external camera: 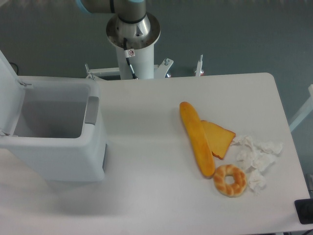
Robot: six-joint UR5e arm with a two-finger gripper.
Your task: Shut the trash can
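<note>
Camera view: the trash can [54, 142] sits open, its lid [9, 95] upright at left. The light, stiff plastic lid likely swings on a push near its free edge; the claw is out of sight, its state unknown.

You had the trash can [54, 142] at the table's [146, 147] left edge, its lid [9, 95] standing open on the far-left side and the grey latch strip [91, 110] on its right rim. Toward the right edge lay a long bread loaf [196, 138], a toast slice [218, 138] touching it, a ring-shaped pastry [230, 180] and crumpled tissue [257, 156]. The arm's base [133, 41] stood beyond the back edge; the hand was out of view.
</note>
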